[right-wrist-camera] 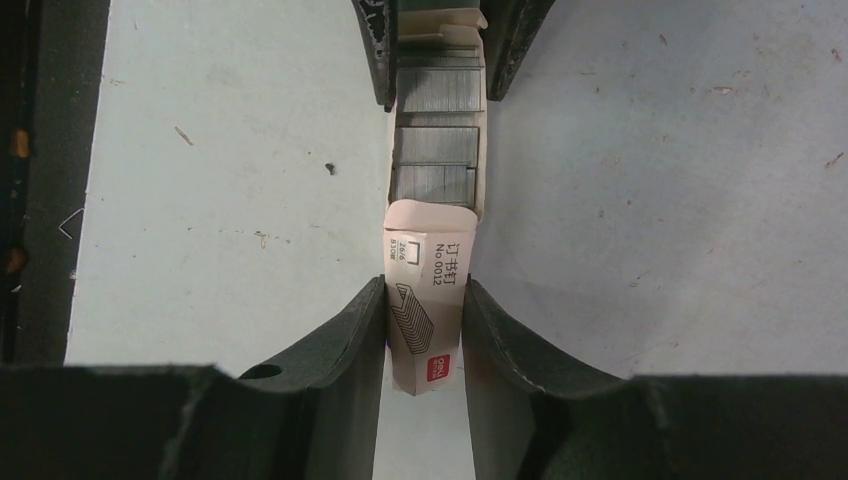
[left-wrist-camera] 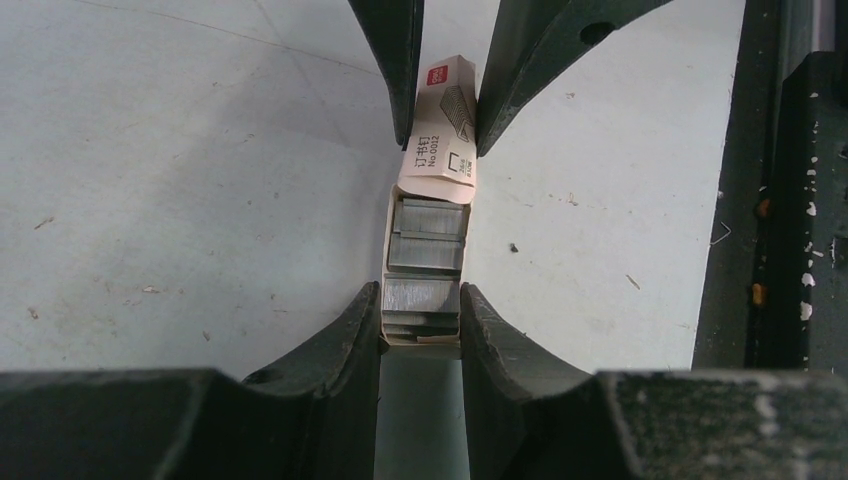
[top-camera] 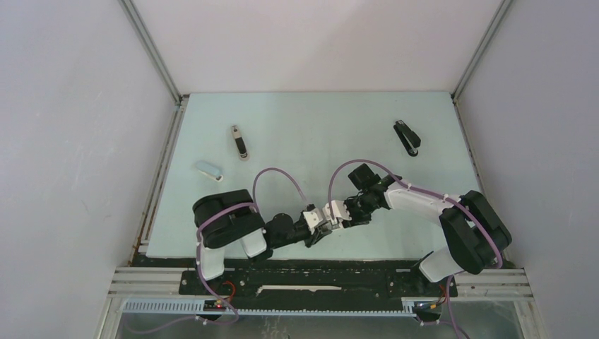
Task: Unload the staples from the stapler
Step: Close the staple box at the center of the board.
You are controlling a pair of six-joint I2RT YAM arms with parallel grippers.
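A small cardboard staple box [top-camera: 332, 214] hangs between my two grippers over the near middle of the table. My left gripper [left-wrist-camera: 420, 300] is shut on its open inner tray [left-wrist-camera: 425, 325]. Grey strips of staples [left-wrist-camera: 428, 250] lie in that tray. My right gripper [right-wrist-camera: 424, 300] is shut on the printed outer sleeve [right-wrist-camera: 428, 320], which is slid partway off the tray [right-wrist-camera: 436, 140]. The black stapler [top-camera: 240, 141] lies far off at the back right, untouched. Any staples inside it are hidden.
A slim tool lies at the back left. A small pale object [top-camera: 208, 169] rests at the left, near the slim tool. The black frame rail [left-wrist-camera: 780, 200] runs along the table's near edge close beside the grippers.
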